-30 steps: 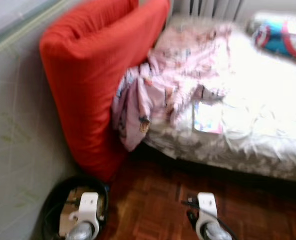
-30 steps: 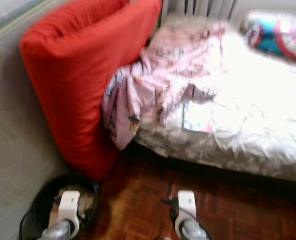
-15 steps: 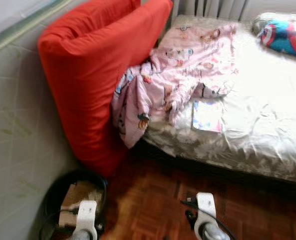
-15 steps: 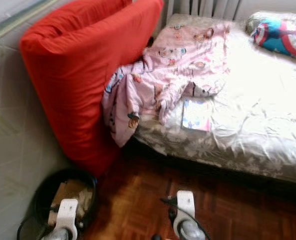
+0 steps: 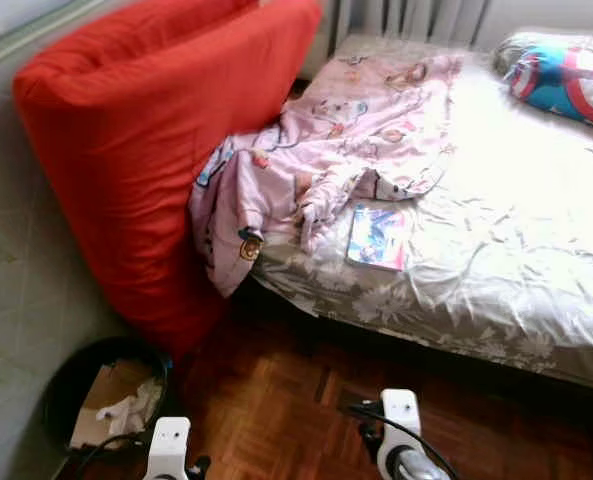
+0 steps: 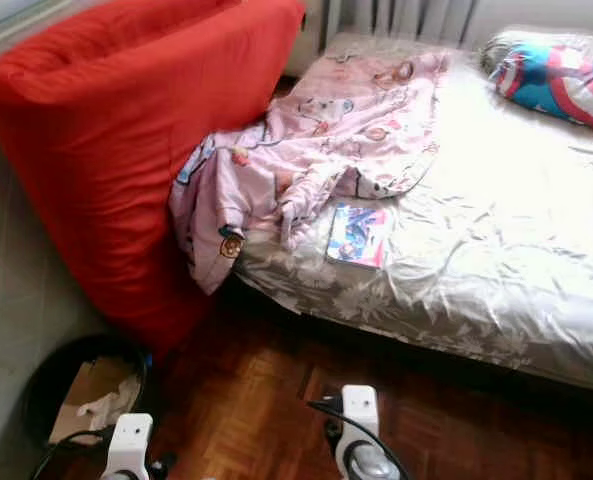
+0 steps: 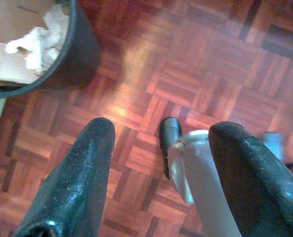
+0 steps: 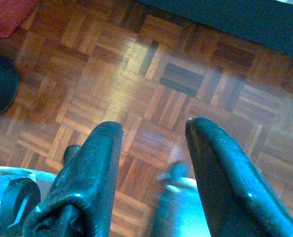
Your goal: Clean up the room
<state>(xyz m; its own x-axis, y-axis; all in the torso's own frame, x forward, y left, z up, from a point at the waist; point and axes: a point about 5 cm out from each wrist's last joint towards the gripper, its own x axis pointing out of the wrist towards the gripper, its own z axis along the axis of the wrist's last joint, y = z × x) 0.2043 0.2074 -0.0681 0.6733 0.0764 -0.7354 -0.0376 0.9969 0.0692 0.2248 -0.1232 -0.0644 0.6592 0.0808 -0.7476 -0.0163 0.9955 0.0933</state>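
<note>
On the far left I see a pale wall, and at its foot, near me, a black waste bin standing on the parquet floor with cardboard and crumpled white paper inside. Just right of the bin a big red cushion stands upright, leaning between the wall and the bed. A pink printed blanket lies crumpled on the left part of the bed, one corner hanging over the edge and touching the cushion. Right beside its lower hem a small colourful book lies flat on the shiny grey floral bedspread. At the far right corner of the bed rests a blue, red and white shield-patterned pillow. Behind the bed head I can make out a grey curtain.

My left claw hangs low over the floor, just right of the bin, fingers apart and holding nothing. My right claw also hangs above bare parquet near the bed's dark underside, fingers apart and empty. Both wrists sit at the near edge of the head view, well apart from the clutter on the bed
</note>
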